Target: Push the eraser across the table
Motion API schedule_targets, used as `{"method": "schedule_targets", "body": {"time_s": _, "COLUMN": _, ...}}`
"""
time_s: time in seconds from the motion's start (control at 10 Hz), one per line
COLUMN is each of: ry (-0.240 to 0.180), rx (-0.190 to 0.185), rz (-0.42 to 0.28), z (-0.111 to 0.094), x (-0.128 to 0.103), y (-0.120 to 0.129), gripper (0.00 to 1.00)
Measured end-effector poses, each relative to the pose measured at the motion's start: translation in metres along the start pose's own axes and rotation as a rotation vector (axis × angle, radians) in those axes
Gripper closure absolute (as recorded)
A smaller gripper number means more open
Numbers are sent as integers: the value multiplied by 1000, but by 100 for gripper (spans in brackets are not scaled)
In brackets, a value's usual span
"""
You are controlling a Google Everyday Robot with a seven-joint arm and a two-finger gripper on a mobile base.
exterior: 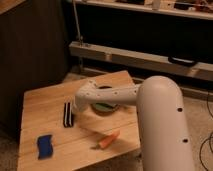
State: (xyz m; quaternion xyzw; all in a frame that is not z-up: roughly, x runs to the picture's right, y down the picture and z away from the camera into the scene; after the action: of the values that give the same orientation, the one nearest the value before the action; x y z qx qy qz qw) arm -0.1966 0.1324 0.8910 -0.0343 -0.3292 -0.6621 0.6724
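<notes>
Jaws low over table (45,102), just beside eraser (67,114).

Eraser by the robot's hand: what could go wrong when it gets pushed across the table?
The gripper sits close beside the eraser.
1. The eraser is long and narrow, so an off-centre push might spin it instead of sliding it.
2. Pushed too far toward the left of the camera view, it could fall off the table edge.
3. If it drifts toward the near edge, it might bump the blue sponge.
</notes>
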Motion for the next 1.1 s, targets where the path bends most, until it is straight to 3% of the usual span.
{"method": "schedule_targets", "body": {"time_s": 1.1, "ry": -48, "rx": 19, "rz": -132, "z": 22, "x": 3, "y": -56, "gripper": 69}}
